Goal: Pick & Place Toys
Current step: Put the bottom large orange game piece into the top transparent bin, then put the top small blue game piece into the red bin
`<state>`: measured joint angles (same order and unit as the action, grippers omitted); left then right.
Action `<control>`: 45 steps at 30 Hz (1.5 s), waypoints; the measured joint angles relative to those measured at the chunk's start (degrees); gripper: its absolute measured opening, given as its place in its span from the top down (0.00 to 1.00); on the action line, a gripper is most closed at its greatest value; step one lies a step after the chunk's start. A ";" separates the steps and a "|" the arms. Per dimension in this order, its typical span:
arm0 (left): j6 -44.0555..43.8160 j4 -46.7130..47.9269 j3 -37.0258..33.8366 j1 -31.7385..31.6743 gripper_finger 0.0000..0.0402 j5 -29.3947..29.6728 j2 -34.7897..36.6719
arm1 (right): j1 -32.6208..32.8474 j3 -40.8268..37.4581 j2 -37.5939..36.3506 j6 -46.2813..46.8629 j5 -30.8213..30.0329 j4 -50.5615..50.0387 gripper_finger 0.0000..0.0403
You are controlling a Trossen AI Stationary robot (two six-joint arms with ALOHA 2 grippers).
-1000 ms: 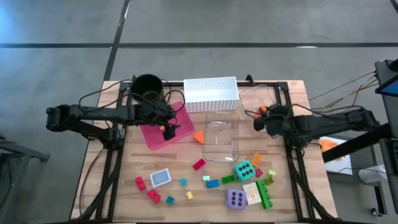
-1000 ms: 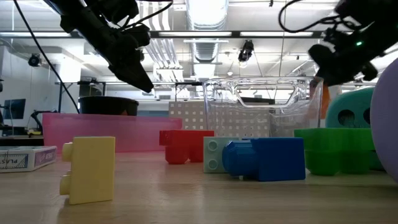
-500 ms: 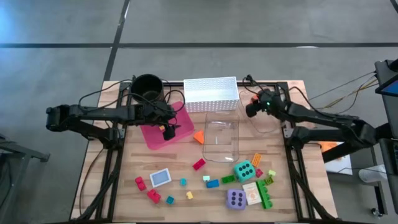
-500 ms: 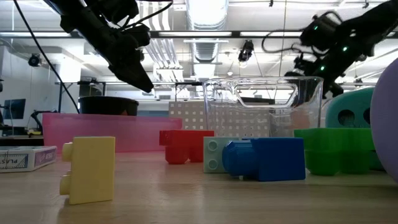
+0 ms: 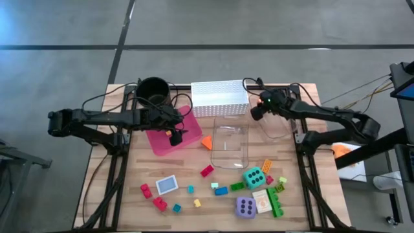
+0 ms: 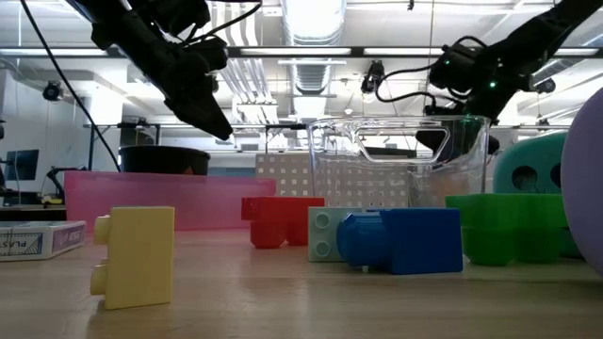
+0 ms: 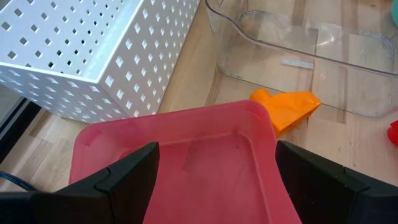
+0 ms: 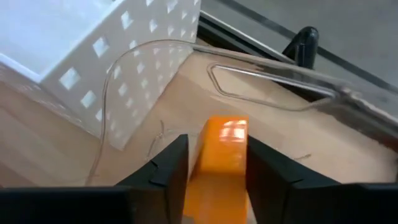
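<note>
My right gripper [image 5: 255, 112] [image 8: 217, 177] hangs beside the right end of the white perforated basket [image 5: 220, 97], over the left part of the right-hand clear bin, opening to let go of an orange brick [image 8: 222, 146]. My left gripper [image 5: 174, 134] [image 7: 214, 180] waits open above the pink tray [image 7: 174, 149], holding nothing. Other toys lie on the table's near half: a teal die [image 5: 253, 176], a purple die [image 5: 245, 207], a red brick [image 5: 207, 171], green bricks [image 5: 277, 204], a card [image 5: 167, 185]. An orange piece [image 7: 287, 108] lies by the tray's corner. My right gripper is letting go of the orange brick between its fingers [image 8: 169, 167]. The fingers slant down toward the table's far left and lie along the brick. The brick is lifted clear of the table.
A black round pot [image 5: 153, 92] stands at the far left, next to the basket. In the low view a yellow brick [image 6: 137, 256] and a blue brick [image 6: 405, 240] sit close to the near edge. Bare wood shows between the pink tray and the near toys.
My right gripper has swung with the orange brick from the table's right side toward the far edge and left, up to the basket's right end, turning as it went and slowing in the last half second. The left arm has kept still.
</note>
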<state>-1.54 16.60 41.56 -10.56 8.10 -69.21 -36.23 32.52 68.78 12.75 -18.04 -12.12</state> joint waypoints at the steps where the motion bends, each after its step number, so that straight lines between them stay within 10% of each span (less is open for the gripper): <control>1: 0.00 -0.02 0.00 0.00 0.19 0.02 0.00 | -0.17 0.50 0.49 -0.56 0.06 -0.11 0.60; 19: 0.00 -0.02 0.00 0.01 0.19 0.00 0.00 | 0.86 12.39 -5.24 -5.11 0.64 -22.96 0.41; 26: 3.35 -0.19 0.00 -0.01 0.19 0.04 0.00 | 5.22 12.38 -15.20 -4.49 10.65 -29.26 0.41; 39: 11.60 -0.96 0.00 -0.08 0.19 0.25 0.02 | 25.70 12.24 -25.53 1.23 16.68 -28.77 0.41; 45: 0.88 -5.12 0.00 0.01 0.19 -0.63 0.02 | 37.90 12.19 -21.45 3.39 16.58 -24.00 0.41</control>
<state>-0.66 11.48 41.56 -10.55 7.47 -69.19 1.67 44.71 47.33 16.14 -1.46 -36.12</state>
